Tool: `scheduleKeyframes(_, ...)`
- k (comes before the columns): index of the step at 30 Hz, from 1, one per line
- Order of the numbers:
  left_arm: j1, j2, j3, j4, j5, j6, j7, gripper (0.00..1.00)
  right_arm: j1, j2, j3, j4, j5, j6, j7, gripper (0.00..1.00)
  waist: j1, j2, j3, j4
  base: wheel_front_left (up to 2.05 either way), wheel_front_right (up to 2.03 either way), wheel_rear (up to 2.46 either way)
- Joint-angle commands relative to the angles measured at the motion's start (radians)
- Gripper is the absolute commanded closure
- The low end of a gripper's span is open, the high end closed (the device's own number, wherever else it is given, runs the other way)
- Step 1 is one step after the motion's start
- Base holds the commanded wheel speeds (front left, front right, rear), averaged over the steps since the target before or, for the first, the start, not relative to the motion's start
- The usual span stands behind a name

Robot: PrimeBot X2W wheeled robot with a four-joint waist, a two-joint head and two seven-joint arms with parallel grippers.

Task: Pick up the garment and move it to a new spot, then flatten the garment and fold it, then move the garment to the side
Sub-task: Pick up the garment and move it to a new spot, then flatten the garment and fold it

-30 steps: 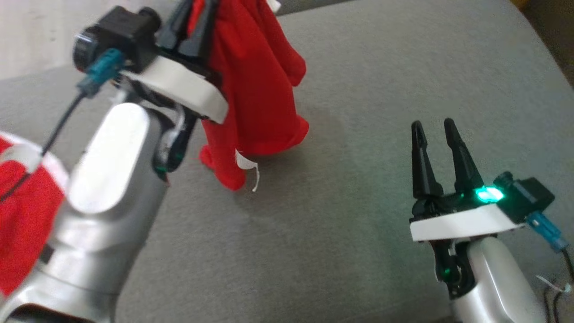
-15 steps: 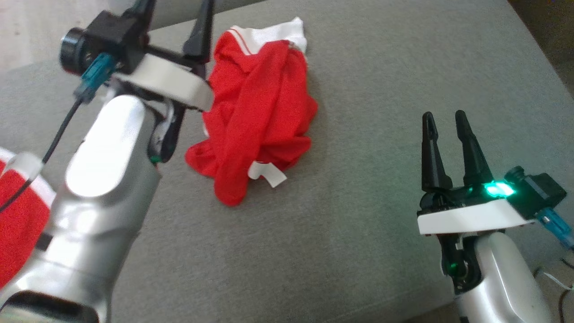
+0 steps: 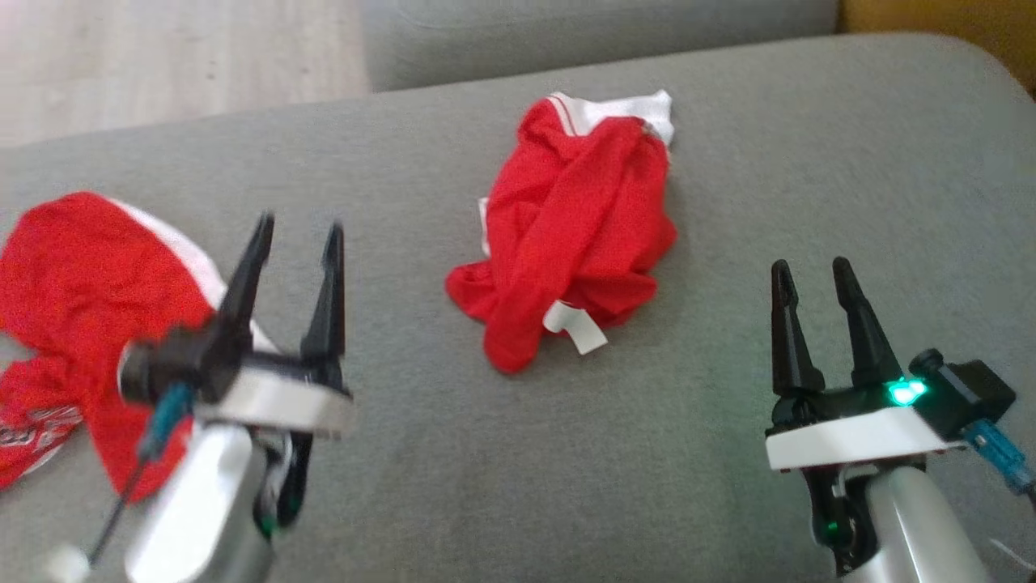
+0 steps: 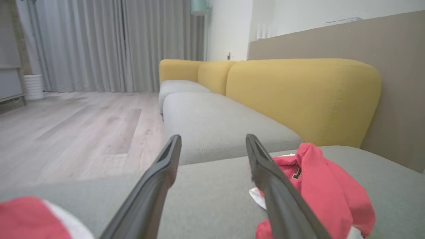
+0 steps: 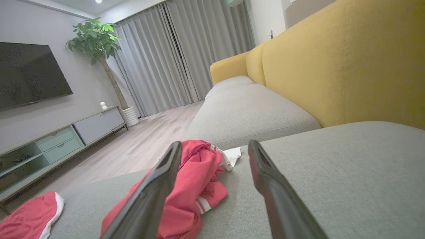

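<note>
At centre frame your garment (image 3: pixel 571 235) lies bunched (left gripper (image 3: pixel 299 225) and right gripper (image 3: pixel 810 265) gape wide, empty), so pinching a twisted layer could flatten it crooked.

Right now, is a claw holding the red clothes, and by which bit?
Nothing is held. The left claw and right claw are open; the red garment lies crumpled on the cushion between them.

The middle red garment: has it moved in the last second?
Yes. The garment hung from the left gripper above the grey cushion; now it has dropped and lies crumpled on the cushion, let go.
</note>
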Motion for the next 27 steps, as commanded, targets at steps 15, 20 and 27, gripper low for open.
scheduleKeyframes(15, 0.242, -0.125, 0.144, -0.205, 0.099, 0.002, -0.013, 0.0, 0.023, -0.004, 0.007, -0.015, -0.073, -0.001, -0.011, 0.0, 0.0001, 0.0, -0.034, 0.126, 0.0, 0.0, 0.0)
scheduleKeyframes(20, 0.233, -0.154, 0.163, -0.189, 0.125, -0.027, -0.013, 0.0, -0.014, -0.004, 0.083, 0.039, -0.088, -0.001, -0.011, 0.0, 0.0001, 0.0, -0.011, 0.166, 0.0, 0.0, 0.0)
scheduleKeyframes(27, 0.235, -0.188, 0.185, -0.159, 0.147, -0.062, -0.013, 0.0, -0.102, -0.004, 0.208, 0.217, -0.039, -0.001, -0.009, 0.0, 0.0001, 0.0, 0.008, 0.234, 0.0, 0.0, 0.0)
